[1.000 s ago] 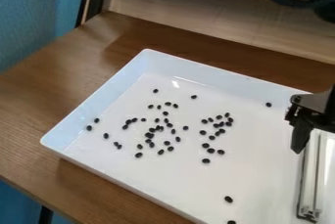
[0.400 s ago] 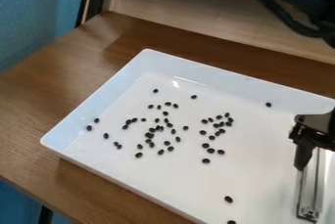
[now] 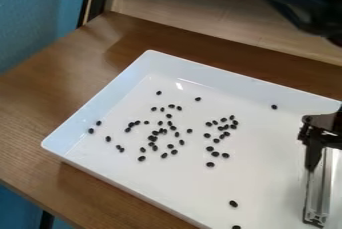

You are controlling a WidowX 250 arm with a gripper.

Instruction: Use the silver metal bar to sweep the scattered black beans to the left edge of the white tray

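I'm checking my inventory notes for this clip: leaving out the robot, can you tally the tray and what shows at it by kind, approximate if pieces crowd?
Black bean-like pieces: about 50; some touch, so I can't give an exact count
Long metal-and-white bar: 1
White tray: 1
Total: about 52

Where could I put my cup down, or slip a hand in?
The wooden table is bare left of the white tray and behind it. Inside, there's open floor between the right-hand black beans and the silver bar. It's crowded mid-tray with beans, and at right around the bar and gripper.
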